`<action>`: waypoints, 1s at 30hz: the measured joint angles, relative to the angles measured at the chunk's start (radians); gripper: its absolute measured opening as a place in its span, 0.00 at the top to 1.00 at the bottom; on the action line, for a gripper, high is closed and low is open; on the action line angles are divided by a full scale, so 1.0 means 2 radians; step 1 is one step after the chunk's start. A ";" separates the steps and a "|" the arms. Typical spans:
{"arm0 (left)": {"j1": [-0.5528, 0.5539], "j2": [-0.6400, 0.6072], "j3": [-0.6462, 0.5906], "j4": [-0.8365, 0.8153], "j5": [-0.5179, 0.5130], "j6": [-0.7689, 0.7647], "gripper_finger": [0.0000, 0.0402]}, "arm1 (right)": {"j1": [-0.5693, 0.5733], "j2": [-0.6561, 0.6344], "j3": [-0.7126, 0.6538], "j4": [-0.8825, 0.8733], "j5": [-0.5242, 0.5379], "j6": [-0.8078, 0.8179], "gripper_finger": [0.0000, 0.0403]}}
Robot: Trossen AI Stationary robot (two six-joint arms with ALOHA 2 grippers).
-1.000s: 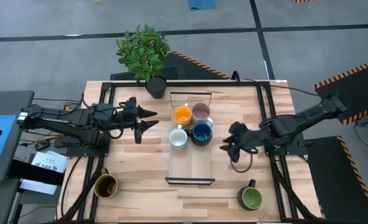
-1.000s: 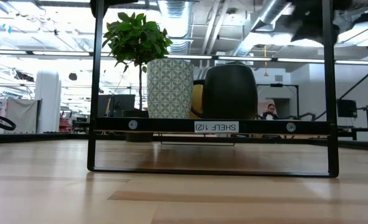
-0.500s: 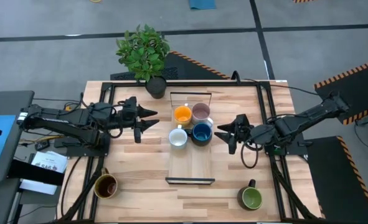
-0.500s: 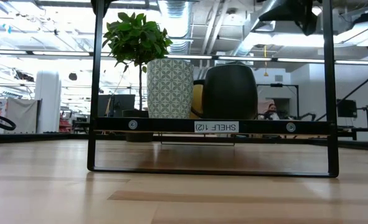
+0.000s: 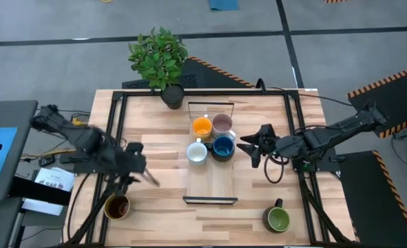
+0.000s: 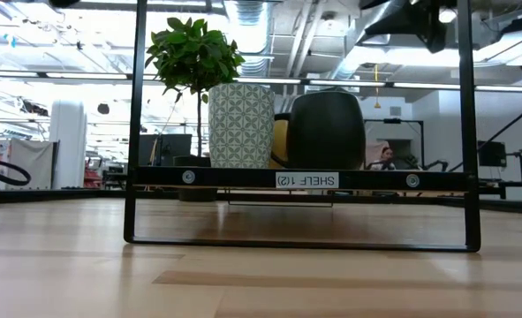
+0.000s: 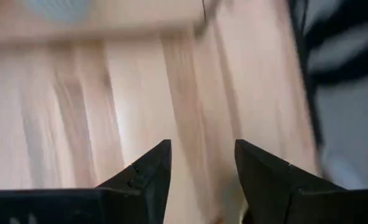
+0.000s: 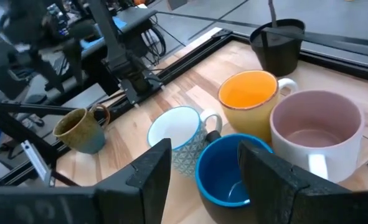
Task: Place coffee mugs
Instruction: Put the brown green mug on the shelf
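Four mugs stand on their bases at the far end of the low shelf board point(image 5: 213, 180): orange point(image 5: 202, 127), pale pink point(image 5: 222, 123), white point(image 5: 197, 152) and dark blue point(image 5: 223, 147). The brown mug point(image 5: 116, 205) stands on the table at the near left, and the green mug point(image 5: 277, 219) at the near right. My right gripper point(image 5: 246, 148) is open and empty just right of the blue mug point(image 8: 230, 171). My left gripper point(image 5: 147, 177) is open and empty over bare wood point(image 7: 202, 155), up and to the right of the brown mug.
A dark plant pot point(image 5: 172, 94) with a leafy plant stands at the shelf's far left corner. Black rails point(image 5: 120, 131) frame the tabletop. The shelf's black front bar point(image 6: 305, 180) crosses the low view. Bare wood lies between the shelf and both near mugs.
My left gripper has swung away from the shelf's left side toward the table's near left, toward the brown mug, moving fast. My right gripper has moved toward the far edge and the blue mug and has turned to point at the mugs. The mugs have kept still.
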 joint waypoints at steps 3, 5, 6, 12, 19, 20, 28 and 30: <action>-0.057 0.034 0.002 -0.070 0.001 -0.008 0.60 | -0.006 0.000 0.000 -0.001 0.000 0.000 0.48; -0.091 0.052 -0.006 -0.091 0.004 -0.018 0.60 | -0.010 0.000 0.000 -0.001 -0.001 0.000 0.48; -0.105 0.060 -0.010 -0.097 0.004 -0.024 0.60 | -0.011 0.000 0.000 -0.001 -0.001 0.000 0.48; -0.169 0.072 -0.048 -0.036 0.038 -0.089 0.60 | -0.014 0.000 0.000 -0.003 -0.001 0.000 0.48; -0.209 0.072 -0.099 0.014 0.022 -0.121 0.60 | -0.014 0.000 0.000 -0.010 -0.001 0.000 0.48; -0.210 0.072 -0.107 0.011 0.022 -0.125 0.60 | -0.014 0.000 0.000 -0.010 -0.001 0.000 0.48; -0.211 0.072 -0.157 0.038 0.025 -0.147 0.60 | -0.014 0.000 0.000 -0.012 -0.001 0.000 0.48; -0.210 0.072 -0.166 0.055 0.031 -0.147 0.60 | -0.014 0.000 0.000 -0.012 -0.001 0.000 0.48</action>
